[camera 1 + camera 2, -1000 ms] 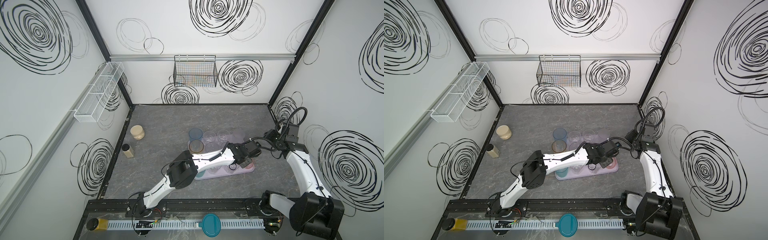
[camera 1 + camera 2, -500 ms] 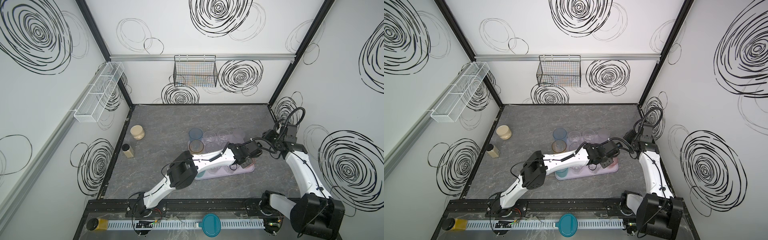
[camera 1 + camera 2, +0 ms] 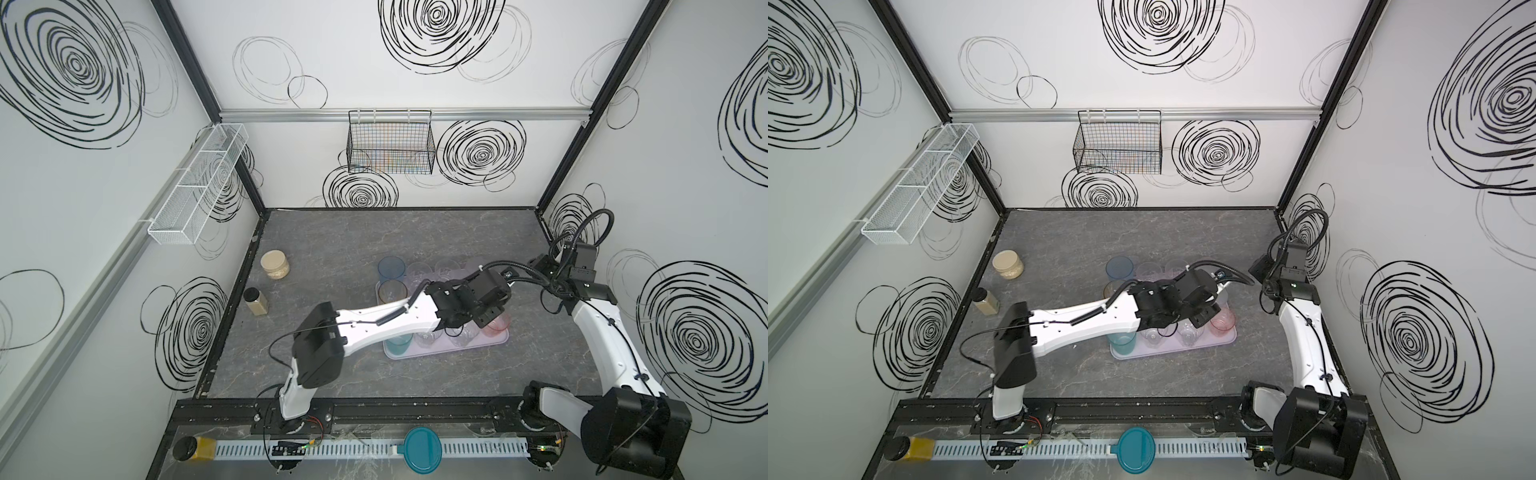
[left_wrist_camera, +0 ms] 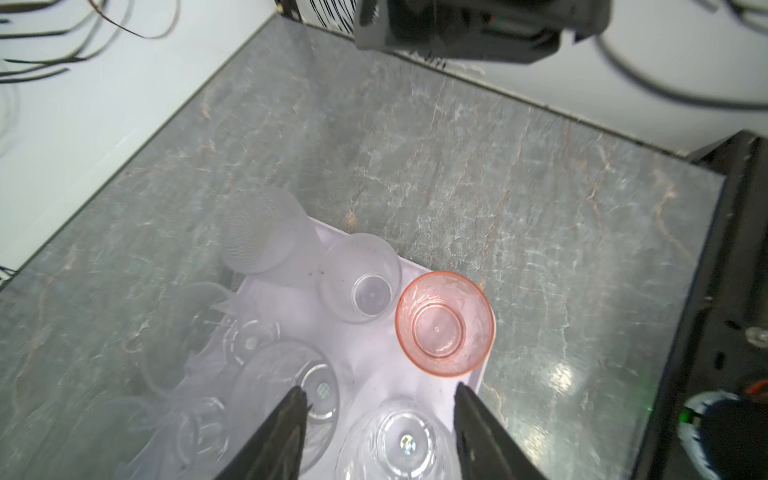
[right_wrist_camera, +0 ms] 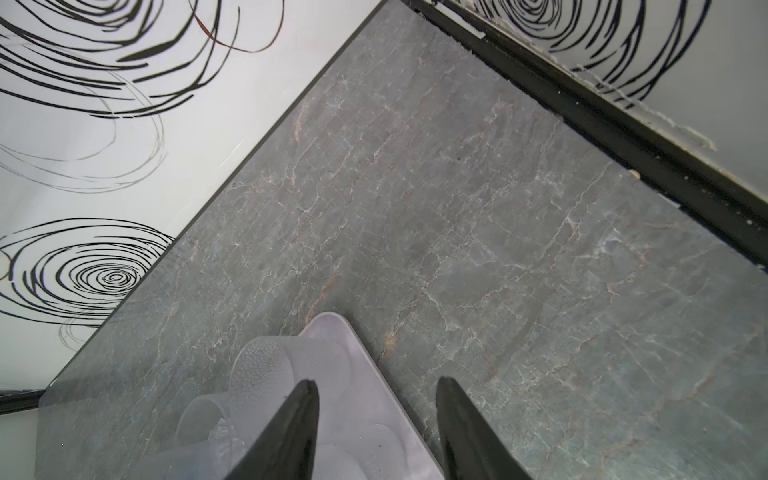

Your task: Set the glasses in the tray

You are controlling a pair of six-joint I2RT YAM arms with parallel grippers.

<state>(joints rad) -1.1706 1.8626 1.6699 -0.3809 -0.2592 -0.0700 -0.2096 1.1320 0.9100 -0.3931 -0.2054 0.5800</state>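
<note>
Left pincer [image 4: 379, 392]: jaws spread wide, nothing between them. It hangs over the right end of the tray [image 4: 365, 357].

Pink glass [image 4: 444, 324]: upright in the tray's near right corner, just past my left fingertips [image 4: 297, 399], not touched. In both top views it shows there too [image 3: 496, 326] [image 3: 1223, 323].

Clear glass [image 4: 361, 286]: inside the tray, just beside the pink one.

Frosted glass [image 4: 262, 232]: at the tray's far right corner.

Right pincer [image 5: 376, 384]: jaws apart, empty, hovering over that same far right corner; the tray's rim [image 5: 328, 328] runs under the tips.

Left end of the tray, in a top view: blue glass [image 3: 390, 268] at the far corner, amber glass [image 3: 392, 291] next to it, teal glass [image 3: 399, 343] at the near corner, partly hidden under my left arm. Near-row glasses [image 3: 463, 338] stand along the tray's near edge.

On the counter [image 3: 332, 249], well to the left of the tray: round jar [image 3: 275, 264] and slim jar [image 3: 255, 301], both lidded.
</note>
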